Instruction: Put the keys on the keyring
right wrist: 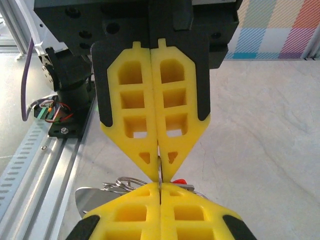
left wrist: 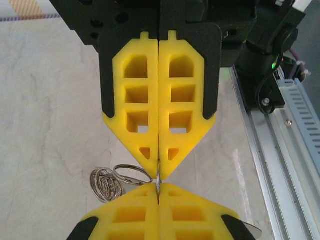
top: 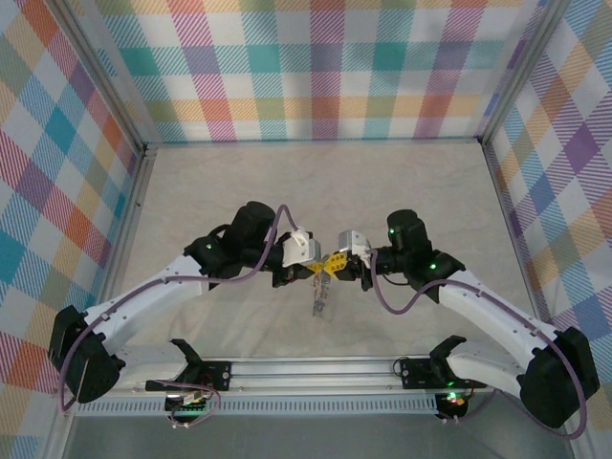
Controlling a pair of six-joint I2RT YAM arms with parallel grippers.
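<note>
My left gripper (top: 316,269) and right gripper (top: 337,264) meet tip to tip above the middle of the table. Both pairs of yellow fingers are pressed together on one thin silver ring, the keyring (left wrist: 158,179), seen edge-on between the tips. In the left wrist view my left gripper (left wrist: 159,171) comes from below and the right gripper (left wrist: 159,189) from above. Small silver split rings (left wrist: 107,183) hang off to the left. The right wrist view shows a red key head (right wrist: 181,181) behind the tips, beside a silver blade (right wrist: 90,200). The keys (top: 320,306) dangle below the grippers.
An aluminium rail (top: 316,369) carrying both arm bases runs along the table's near edge. Plaid walls (top: 316,67) close in the back and both sides. The pale tabletop (top: 316,182) stretches behind the grippers.
</note>
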